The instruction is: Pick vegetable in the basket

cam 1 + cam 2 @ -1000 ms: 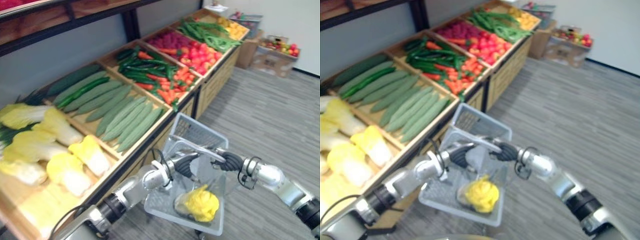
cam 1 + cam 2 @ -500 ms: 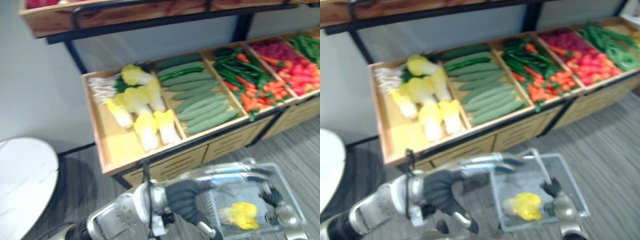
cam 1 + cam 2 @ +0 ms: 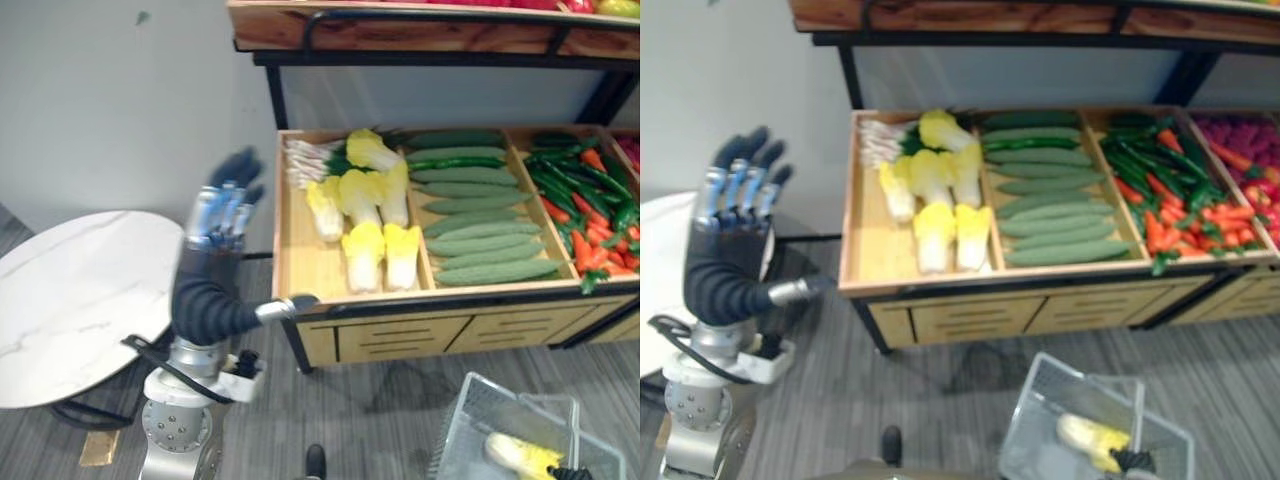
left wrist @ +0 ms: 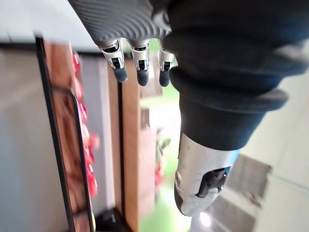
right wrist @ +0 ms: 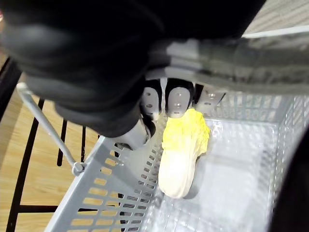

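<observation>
A grey wire basket [image 3: 462, 420] hangs low at the right over the floor. One yellow napa cabbage [image 3: 520, 455] lies inside it, clear in the right wrist view [image 5: 181, 150]. My right hand [image 5: 166, 101] has its fingers curled round the basket's grey handle [image 5: 231, 53]; its dark edge shows by the basket [image 3: 1130, 462]. My left hand [image 3: 225, 205] is raised at the left, well away from the basket, fingers straight and holding nothing [image 4: 140, 67].
A wooden produce stand holds napa cabbages [image 3: 365, 215], cucumbers [image 3: 480, 215] and peppers with carrots [image 3: 590, 200], with a dark-framed upper shelf [image 3: 430, 25] above. A round white table [image 3: 80, 290] stands at the left. Grey plank floor [image 3: 380, 410] lies before the stand.
The camera has swung and pulled back from the stand. My left hand has come off the basket and risen at the left. The basket now hangs low at the right.
</observation>
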